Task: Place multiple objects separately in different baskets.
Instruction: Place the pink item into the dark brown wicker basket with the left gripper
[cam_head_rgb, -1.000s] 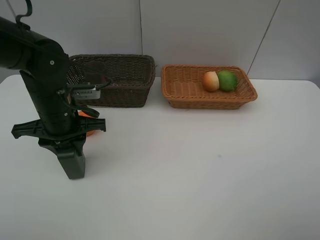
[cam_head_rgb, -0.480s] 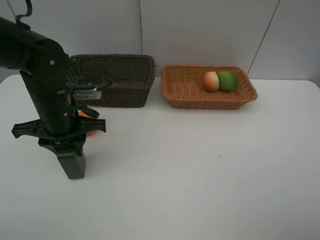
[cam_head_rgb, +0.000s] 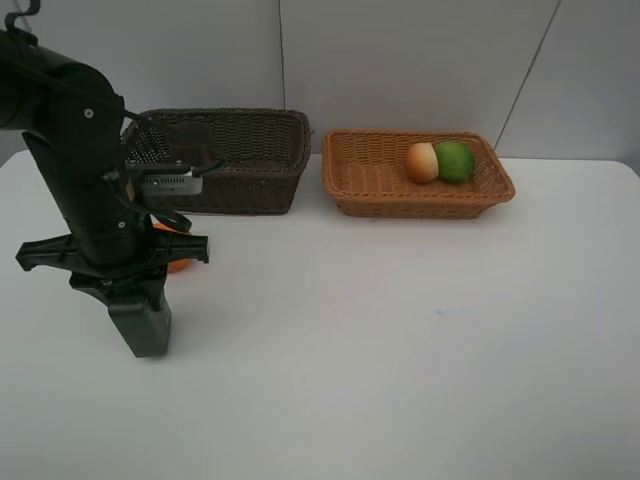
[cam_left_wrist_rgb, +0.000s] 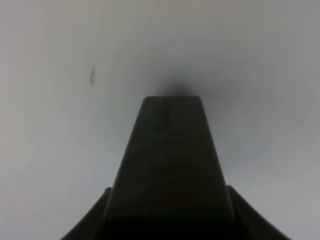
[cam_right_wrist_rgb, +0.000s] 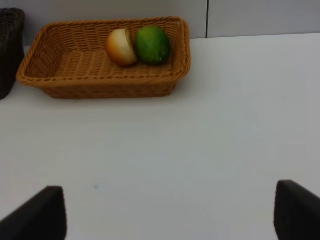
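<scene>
White table (cam_head_rgb: 400, 350) fills the scene, with pale wall panels behind it. Nearest, seen only in its own wrist view, the right gripper (cam_right_wrist_rgb: 168, 214) hangs over bare table in front of the tan basket (cam_head_rgb: 370, 185). Its two dark fingertips stand wide apart with nothing between them, so it is released. Well to the left of the tan basket and nearer the front edge, the left arm points straight down, and the left gripper (cam_head_rgb: 145, 335) holds a dark tapered block whose tip is above the tabletop. The left wrist view gives only a single blurred black wedge over white table. Its jaws are grasping the dark block. Just behind that gripper, on the side toward the tan basket, the mandarin (cam_head_rgb: 180, 264) lies on the table, mostly hidden by the arm. Farther back, the tan basket sits near the wall. In its far right part the peach (cam_head_rgb: 421, 162) and the green fruit (cam_head_rgb: 456, 161) lie touching, the peach on the left. Beside the tan basket on its left, with a small gap between them, stands the deeper dark basket (cam_head_rgb: 250, 170), whose near left corner is hidden by the arm.
</scene>
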